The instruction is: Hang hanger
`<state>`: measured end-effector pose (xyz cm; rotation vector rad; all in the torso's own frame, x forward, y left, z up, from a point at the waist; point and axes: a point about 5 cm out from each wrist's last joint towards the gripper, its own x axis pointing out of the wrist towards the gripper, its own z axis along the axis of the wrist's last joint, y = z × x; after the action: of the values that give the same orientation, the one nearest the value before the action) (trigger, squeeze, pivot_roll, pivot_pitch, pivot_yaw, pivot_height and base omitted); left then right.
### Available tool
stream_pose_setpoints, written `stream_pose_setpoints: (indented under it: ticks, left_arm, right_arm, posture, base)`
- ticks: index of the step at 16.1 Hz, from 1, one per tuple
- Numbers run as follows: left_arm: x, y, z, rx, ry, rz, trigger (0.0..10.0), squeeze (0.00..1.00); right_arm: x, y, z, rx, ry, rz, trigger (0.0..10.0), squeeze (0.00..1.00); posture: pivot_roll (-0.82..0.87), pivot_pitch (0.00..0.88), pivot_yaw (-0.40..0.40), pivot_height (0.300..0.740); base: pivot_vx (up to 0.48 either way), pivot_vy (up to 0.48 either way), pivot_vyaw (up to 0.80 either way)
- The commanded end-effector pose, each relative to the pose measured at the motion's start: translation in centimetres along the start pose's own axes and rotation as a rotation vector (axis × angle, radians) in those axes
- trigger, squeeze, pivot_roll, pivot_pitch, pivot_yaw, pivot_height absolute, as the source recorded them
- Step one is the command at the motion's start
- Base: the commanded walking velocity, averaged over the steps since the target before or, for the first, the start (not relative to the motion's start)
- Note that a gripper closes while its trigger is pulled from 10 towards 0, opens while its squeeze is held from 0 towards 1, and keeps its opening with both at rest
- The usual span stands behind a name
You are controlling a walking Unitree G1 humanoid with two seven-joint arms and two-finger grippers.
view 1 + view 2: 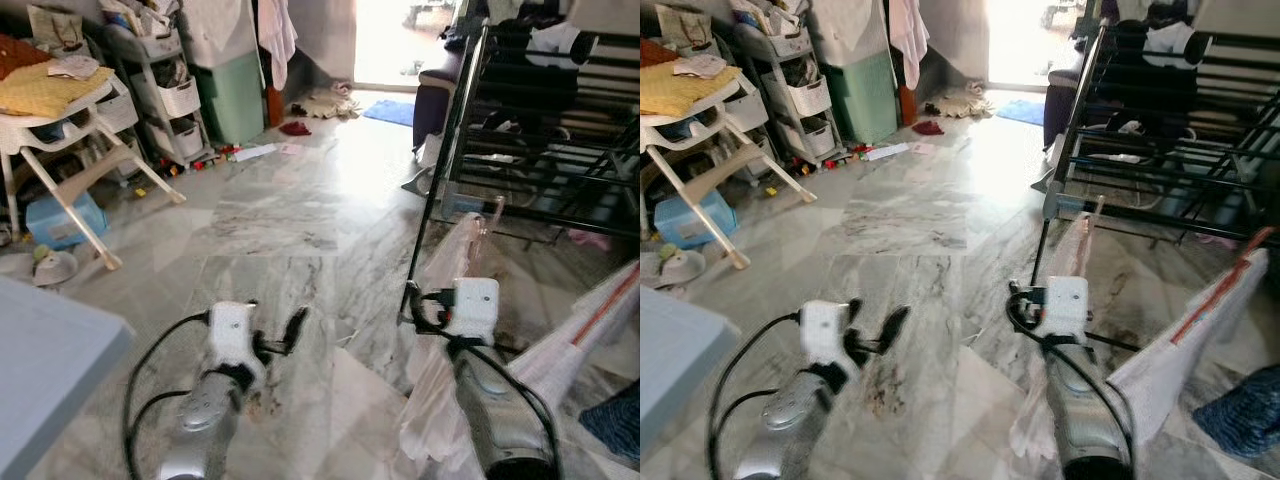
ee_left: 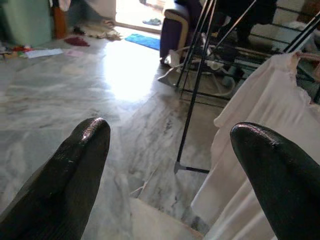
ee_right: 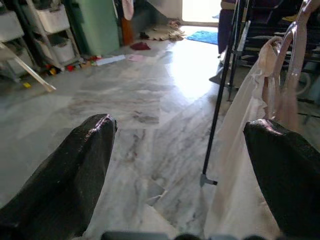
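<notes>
A pale pink translucent hanger (image 3: 295, 50) carries a cream garment (image 1: 450, 260) that drapes down toward the floor. It hangs right beside one finger (image 3: 285, 170) of my right gripper (image 3: 182, 130), whose fingers stand wide open. I cannot tell whether the hanger rests on that finger. Just behind it rises the black metal drying rack (image 1: 540, 150), its thin leg (image 1: 425, 230) reaching the marble floor. My left gripper (image 2: 170, 135) is open and holds nothing, low over the floor to the left of the garment.
A white high chair (image 1: 60, 130), plastic drawers (image 1: 165, 90) and a green bin (image 1: 230, 95) line the left wall. A grey-blue surface (image 1: 40, 370) juts in at the near left. A white cloth with a red stripe (image 1: 590, 330) hangs at the right.
</notes>
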<state>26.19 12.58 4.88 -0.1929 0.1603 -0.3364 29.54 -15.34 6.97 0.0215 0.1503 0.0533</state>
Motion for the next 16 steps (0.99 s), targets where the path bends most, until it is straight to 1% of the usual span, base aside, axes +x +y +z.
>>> stream_pose_setpoints:
  ticks: [1, 3, 5, 6, 8, 9, 10, 11, 12, 16]
  left_arm:
    - [0.2, -0.2, 0.5, -0.006, -0.013, -0.012, 10.0, 0.00]
    - [0.4, -0.3, 1.1, -0.028, -0.030, -0.008, 10.0, 0.00]
    - [0.4, -0.2, 1.9, -0.031, -0.048, 0.003, 10.0, 0.00]
    - [-0.3, 0.1, 1.8, -0.022, -0.032, -0.001, 10.0, 0.00]
    - [-0.9, 0.4, 1.5, -0.004, -0.025, 0.003, 10.0, 0.00]
    - [-1.1, 0.5, 1.4, -0.012, -0.016, 0.000, 10.0, 0.00]
    - [-1.7, 0.1, 1.2, -0.001, 0.010, -0.055, 10.0, 0.00]
    - [-1.8, -0.2, 1.2, 0.005, 0.015, -0.079, 10.0, 0.00]
    - [-1.8, -0.3, 1.4, 0.003, 0.018, -0.087, 10.0, 0.00]
    - [-1.8, -0.3, 1.6, -0.009, 0.024, -0.103, 10.0, 0.00]
  right_arm:
    - [0.1, -0.1, 0.9, -0.031, -0.031, -0.001, 10.0, 0.00]
    - [0.1, 0.0, 1.5, -0.056, -0.062, 0.001, 10.0, 0.00]
    - [-0.1, -0.2, 1.8, -0.070, -0.079, -0.015, 10.0, 0.00]
    - [-0.5, -0.8, 1.7, -0.067, -0.083, -0.051, 10.0, 0.00]
    - [-1.0, -1.3, 1.7, -0.069, -0.085, -0.084, 10.0, 0.00]
    - [-1.1, -1.6, 1.7, -0.071, -0.085, -0.100, 10.0, 0.00]
    - [-1.8, -2.1, 1.6, -0.072, -0.083, -0.146, 10.0, 0.00]
    - [-2.0, -2.4, 1.5, -0.076, -0.078, -0.170, 10.0, 0.00]
    - [-2.1, -2.3, 1.4, -0.068, -0.069, -0.170, 10.0, 0.00]
    - [-2.3, -2.4, 1.3, -0.068, -0.063, -0.177, 10.0, 0.00]
  posture:
    - [-0.07, 0.000, 0.032, 0.740]
    - [-0.08, 0.000, 0.036, 0.740]
    - [-0.09, 0.000, 0.039, 0.740]
    - [-0.09, 0.000, 0.045, 0.740]
    - [-0.10, 0.000, 0.052, 0.740]
    - [-0.10, 0.000, 0.052, 0.740]
    - [-0.11, 0.000, 0.059, 0.740]
    - [-0.11, 0.000, 0.061, 0.740]
    - [-0.11, 0.000, 0.061, 0.740]
    - [-0.12, 0.000, 0.067, 0.740]
  base:
    - [0.000, 0.000, -0.74]
    - [0.000, 0.000, -0.57]
    - [0.000, 0.000, 0.00]
    - [0.000, 0.000, 0.00]
    - [0.000, 0.000, 0.00]
    - [0.000, 0.000, 0.00]
    - [0.000, 0.000, 0.00]
    - [0.000, 0.000, 0.00]
    - [0.000, 0.000, -0.42]
    - [0.000, 0.000, -0.75]
